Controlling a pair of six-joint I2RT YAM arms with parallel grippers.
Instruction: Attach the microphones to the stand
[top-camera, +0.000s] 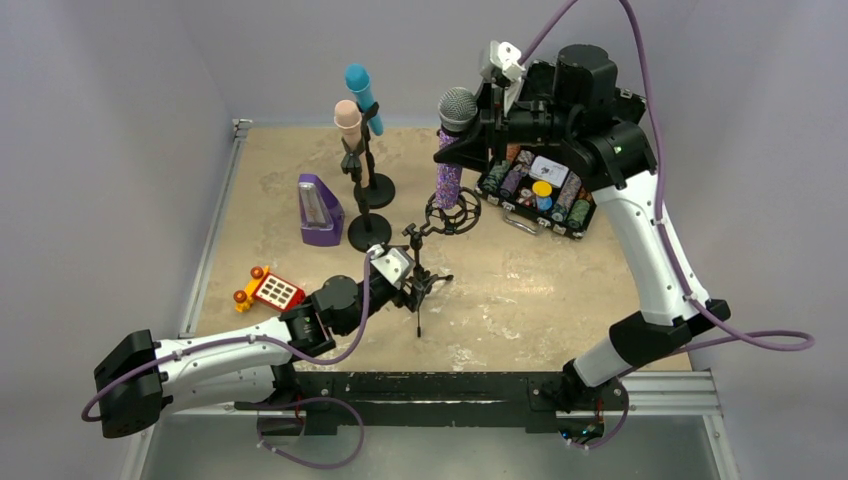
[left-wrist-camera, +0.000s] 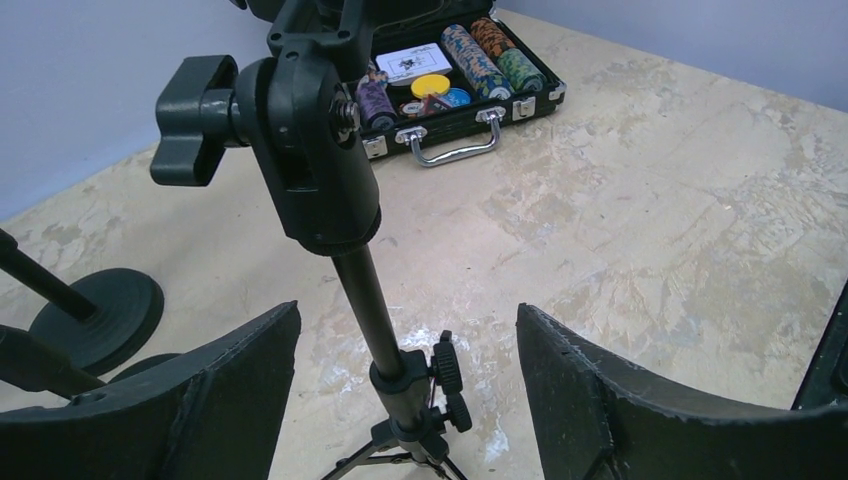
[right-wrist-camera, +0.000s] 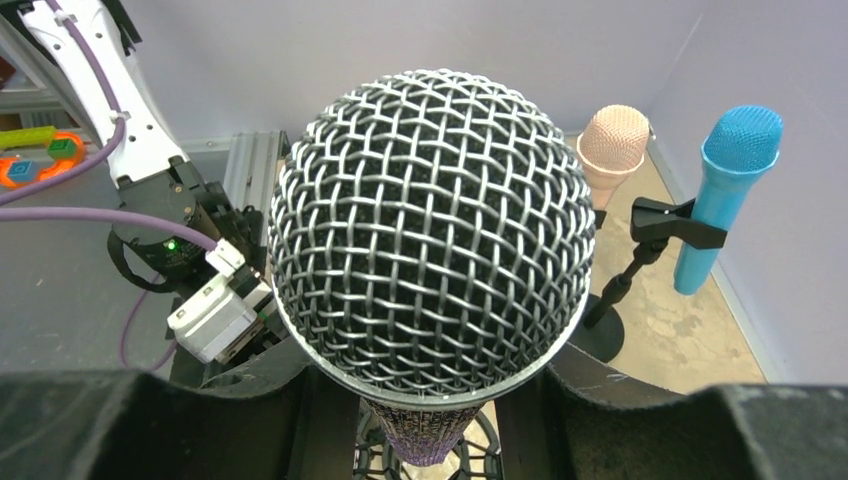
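- Two of three sat clipped at the back: blue mic (top-camera: 362, 95) and pink mic (top-camera: 348, 120).
- The purple mic (right-wrist-camera: 430, 230) stood upright, head up, tail just over the ring mount (top-camera: 455, 213), clenched by the right gripper (right-wrist-camera: 425, 430) below the head.
- It looked rigid and fairly heavy (glitter probably aids grip). The barrel, not the mesh, was the place to hold.
- The left gripper (left-wrist-camera: 405, 315) stood spread either side of the stand (left-wrist-camera: 362, 285), not touching.
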